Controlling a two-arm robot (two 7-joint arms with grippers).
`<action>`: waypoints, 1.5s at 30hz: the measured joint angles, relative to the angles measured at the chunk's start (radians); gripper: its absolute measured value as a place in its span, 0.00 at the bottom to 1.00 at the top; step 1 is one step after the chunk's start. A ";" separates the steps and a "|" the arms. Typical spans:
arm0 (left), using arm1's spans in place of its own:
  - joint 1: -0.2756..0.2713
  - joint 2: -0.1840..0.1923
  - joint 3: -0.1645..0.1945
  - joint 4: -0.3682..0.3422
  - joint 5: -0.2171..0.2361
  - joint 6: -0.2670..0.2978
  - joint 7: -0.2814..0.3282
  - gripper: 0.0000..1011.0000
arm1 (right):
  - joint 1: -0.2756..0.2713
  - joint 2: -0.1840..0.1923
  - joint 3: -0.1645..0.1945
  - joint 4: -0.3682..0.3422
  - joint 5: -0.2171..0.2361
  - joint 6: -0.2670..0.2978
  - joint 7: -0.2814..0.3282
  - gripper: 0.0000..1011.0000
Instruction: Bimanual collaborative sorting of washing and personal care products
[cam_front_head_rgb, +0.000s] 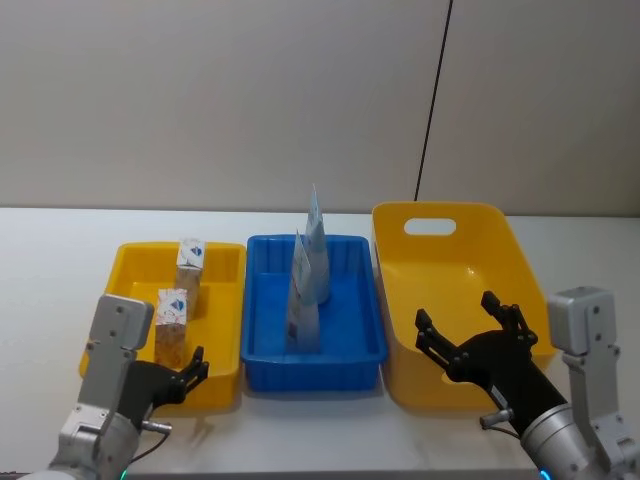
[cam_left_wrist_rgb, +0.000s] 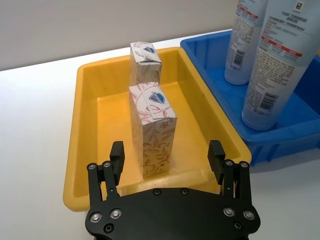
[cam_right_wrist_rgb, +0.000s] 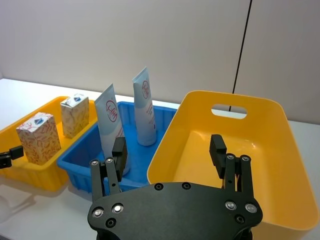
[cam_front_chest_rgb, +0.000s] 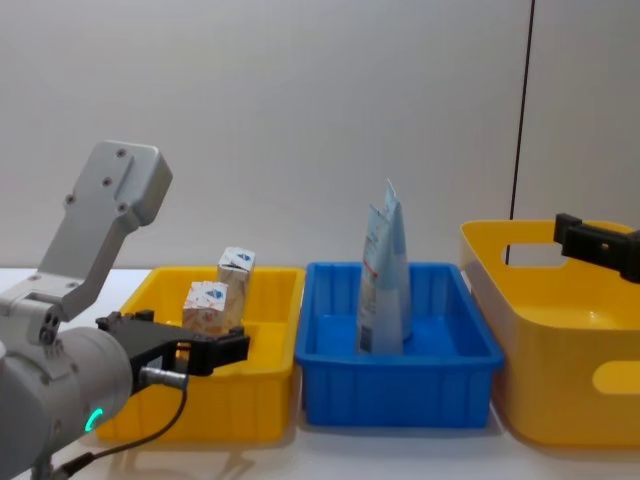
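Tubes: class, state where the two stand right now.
Head view: both tubes stand upright in the blue bin at centre, between the small yellow bin on the left and the large yellow bin on the right.

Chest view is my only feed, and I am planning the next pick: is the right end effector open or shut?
Observer: Open. The right end effector hovers over the front of the large yellow bin.
Operator: Anything in that bin?
Observer: No, its floor is bare.
Operator: And the left end effector?
Observer: The left end effector is open too, aimed at the nearer floral box, not touching it.
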 joint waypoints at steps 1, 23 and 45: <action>-0.005 -0.001 -0.002 0.009 0.000 -0.003 -0.003 0.99 | 0.000 0.000 0.000 0.000 0.000 0.000 0.000 0.99; -0.103 -0.018 -0.013 0.133 0.006 -0.014 -0.065 0.99 | 0.000 0.000 0.000 0.000 0.000 0.000 0.000 0.99; -0.211 -0.055 -0.029 0.307 0.015 -0.058 -0.108 0.99 | 0.000 0.000 0.000 0.000 0.000 0.000 0.000 0.99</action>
